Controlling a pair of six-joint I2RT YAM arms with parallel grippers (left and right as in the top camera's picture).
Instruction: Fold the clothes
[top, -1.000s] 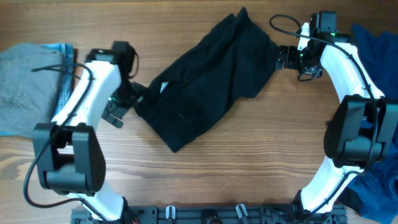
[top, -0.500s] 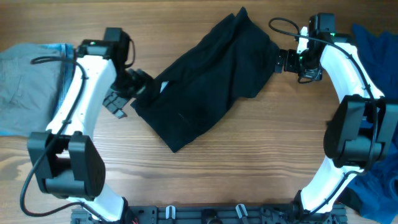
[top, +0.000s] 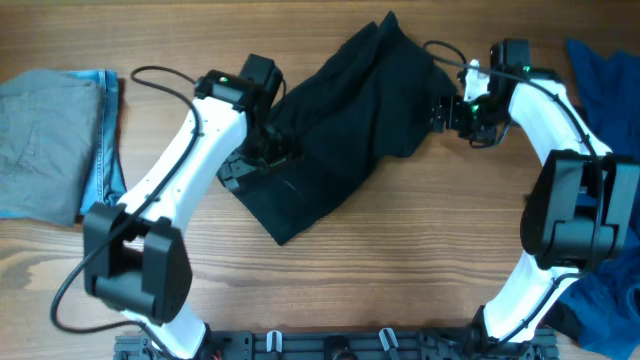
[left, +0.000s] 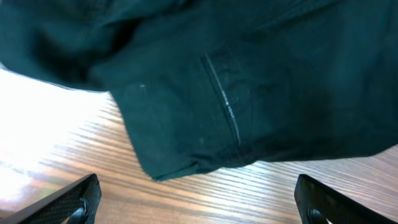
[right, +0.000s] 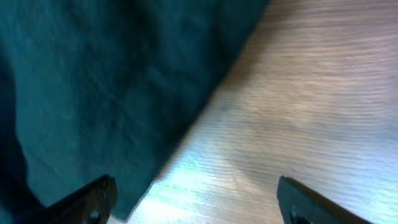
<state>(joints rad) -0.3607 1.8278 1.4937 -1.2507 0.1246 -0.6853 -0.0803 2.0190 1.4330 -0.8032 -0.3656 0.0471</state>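
Hovering over the black shirt's (top: 340, 120) left hem, the left gripper (left: 196, 185) has its jaws spread wide, empty. The shirt lies crumpled mid-table (top: 420, 250). Further out, the right gripper (top: 441, 110) gapes wide at its right edge. A grey garment (top: 40, 130) lies far left, a blue one (top: 600, 70) far right.

Wooden table (top: 400, 260). Carries: black garment (top: 340, 130), crumpled, centre; grey garment (top: 40, 140) touching light blue garment (top: 103, 140), left edge; royal blue garment (top: 600, 60), right edge.
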